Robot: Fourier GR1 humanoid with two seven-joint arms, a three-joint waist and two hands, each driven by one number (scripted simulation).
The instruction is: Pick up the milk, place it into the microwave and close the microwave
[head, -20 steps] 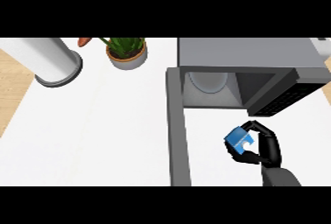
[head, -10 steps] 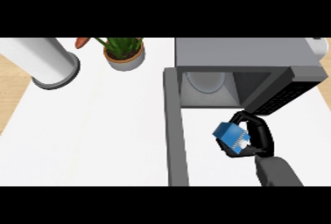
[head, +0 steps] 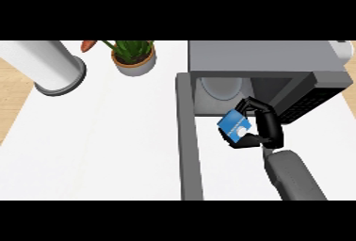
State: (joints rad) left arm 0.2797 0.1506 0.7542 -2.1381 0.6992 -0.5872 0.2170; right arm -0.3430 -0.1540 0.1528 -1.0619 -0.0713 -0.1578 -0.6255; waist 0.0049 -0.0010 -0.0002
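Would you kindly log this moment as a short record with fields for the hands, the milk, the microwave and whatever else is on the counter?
right hand: curled round the milk
left hand: not in view
milk: blue carton, held just in front of the microwave opening
microwave: grey, door swung open toward the robot
plate: inside the microwave
others: potted plant and white cylinder at the far left of the counter
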